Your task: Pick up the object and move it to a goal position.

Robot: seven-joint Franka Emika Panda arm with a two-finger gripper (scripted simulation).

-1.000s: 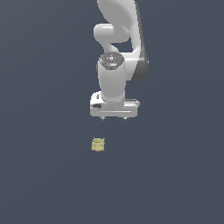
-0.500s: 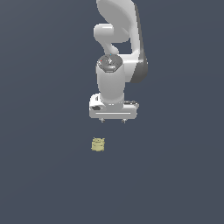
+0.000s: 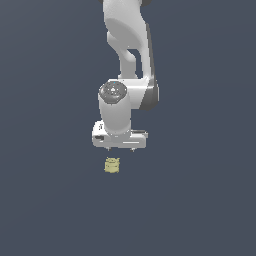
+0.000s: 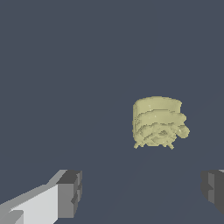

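Below the arm, the object (image 3: 112, 165), a small pale yellow-olive lump with layered lobes, sits alone on the dark grey tabletop (image 3: 200, 200), apart from the end effector (image 3: 120, 149) and touching nothing else. The white end effector hangs just above it, a little toward the exterior view's right, pointing straight down from a near-vertical arm. In the wrist view its dark fingers (image 4: 70, 192) stand wide apart and empty, with the object (image 4: 157, 122) lying beyond the gap between them.
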